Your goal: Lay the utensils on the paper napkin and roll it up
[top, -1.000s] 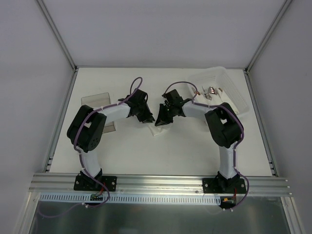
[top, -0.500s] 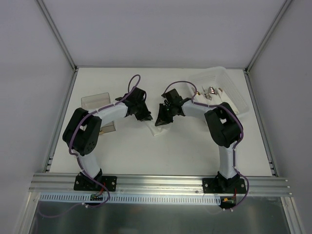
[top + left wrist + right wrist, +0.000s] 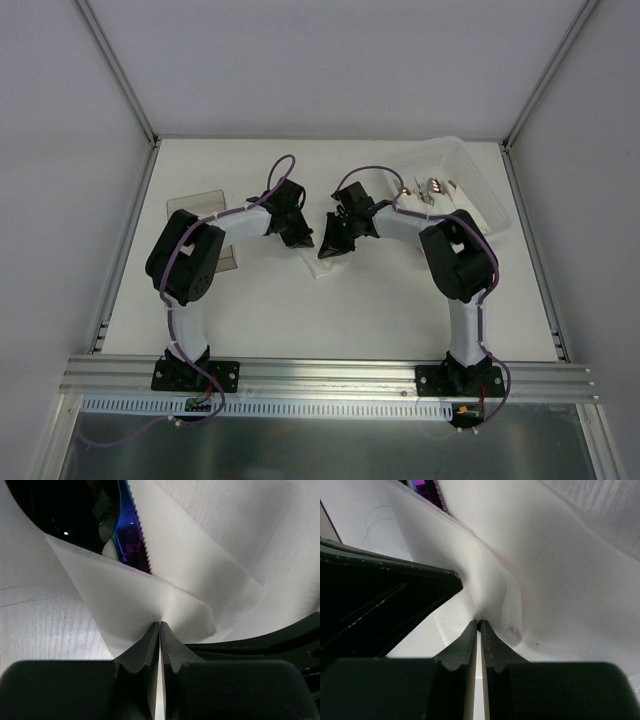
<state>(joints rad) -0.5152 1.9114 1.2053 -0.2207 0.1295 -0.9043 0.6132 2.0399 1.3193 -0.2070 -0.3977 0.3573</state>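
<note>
The white paper napkin (image 3: 322,266) lies mid-table, mostly hidden under both grippers. In the left wrist view a flap of the napkin (image 3: 150,595) is folded over the utensils. The spoon's black bowl (image 3: 75,510) and the iridescent purple serrated piece (image 3: 131,530) stick out from under that flap. My left gripper (image 3: 160,624) is shut, pinching the edge of the flap. My right gripper (image 3: 479,623) is shut on a raised fold of the napkin (image 3: 530,580), with the iridescent piece (image 3: 427,489) just showing at the top. From above, the left gripper (image 3: 300,236) and right gripper (image 3: 329,245) stand almost touching.
A clear plastic box (image 3: 470,190) at the back right holds silver and gold-toned cutlery (image 3: 432,188). A clear plastic piece (image 3: 195,206) lies at the left beside my left arm. Each wrist view shows the other gripper's black body close by.
My left gripper has closed onto the napkin flap, and the left arm's elbow has shifted slightly. The right arm has stayed where it was, still pinching.
</note>
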